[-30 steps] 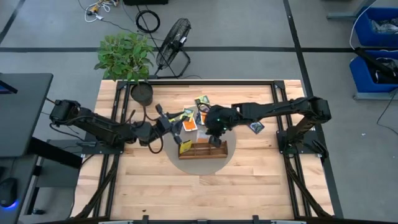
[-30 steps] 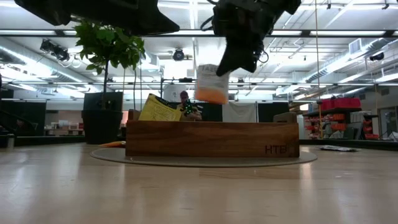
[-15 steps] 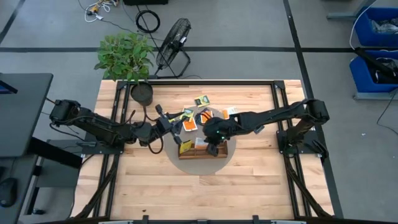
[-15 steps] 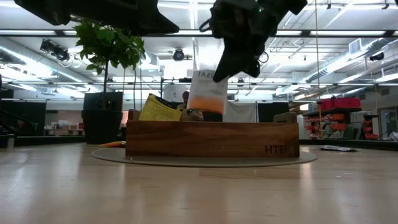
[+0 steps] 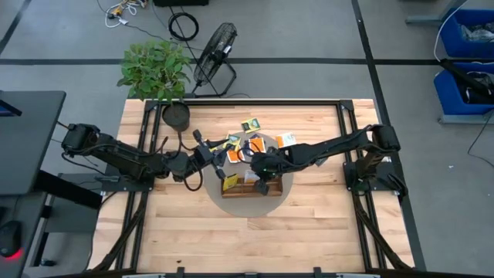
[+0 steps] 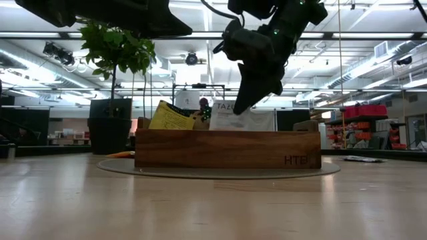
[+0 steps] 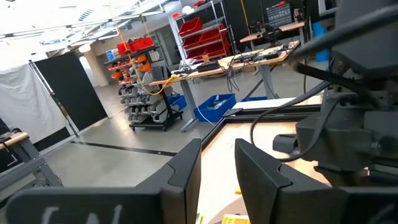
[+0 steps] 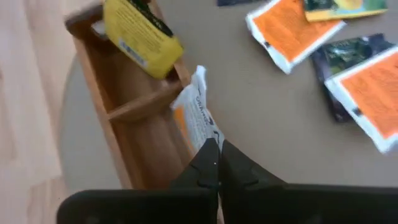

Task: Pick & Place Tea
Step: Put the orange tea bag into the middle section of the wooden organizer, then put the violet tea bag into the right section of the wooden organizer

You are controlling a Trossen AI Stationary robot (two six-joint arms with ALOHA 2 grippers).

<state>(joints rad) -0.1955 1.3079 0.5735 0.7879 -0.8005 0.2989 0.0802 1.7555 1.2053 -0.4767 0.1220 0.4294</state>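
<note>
Orange tea packet point(image 8: 194, 118) lowered into tray point(image 6: 227, 148), right end effector point(image 8: 214, 163) gripping.

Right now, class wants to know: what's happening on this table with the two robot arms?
The right gripper is shut on an orange and white tea packet, holding it over the wooden tray, partly down in the middle compartment. A yellow packet already leans in an end compartment. More packets lie loose on the grey mat behind the tray. The left gripper waits beside the tray, holding nothing.
</note>
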